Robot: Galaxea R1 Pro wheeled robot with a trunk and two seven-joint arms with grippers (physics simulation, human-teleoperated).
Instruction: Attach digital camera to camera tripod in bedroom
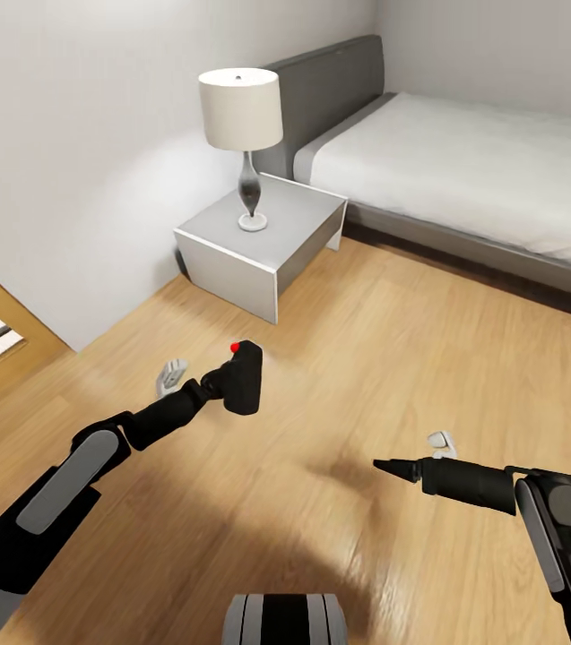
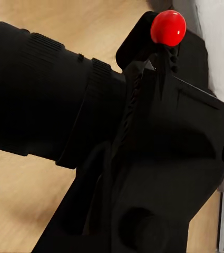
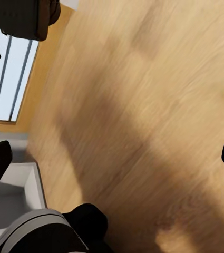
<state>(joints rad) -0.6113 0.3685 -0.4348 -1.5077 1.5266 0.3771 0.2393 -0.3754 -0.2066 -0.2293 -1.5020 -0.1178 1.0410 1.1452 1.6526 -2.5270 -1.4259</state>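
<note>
Currently done: our left gripper [image 1: 231, 381] fingers are clamping the digital camera [image 1: 243, 378], carrying it above the bedroom floor [image 1: 393, 358].
Right gripper [image 1: 391, 466]: fingers wide open, holding nothing.
Remaining: we are judging the attaching undone.

Wood, cloth and matt black

The floor [image 1: 393, 358] is smooth light wood planks; the digital camera [image 1: 242, 378] looks matt black.
</note>
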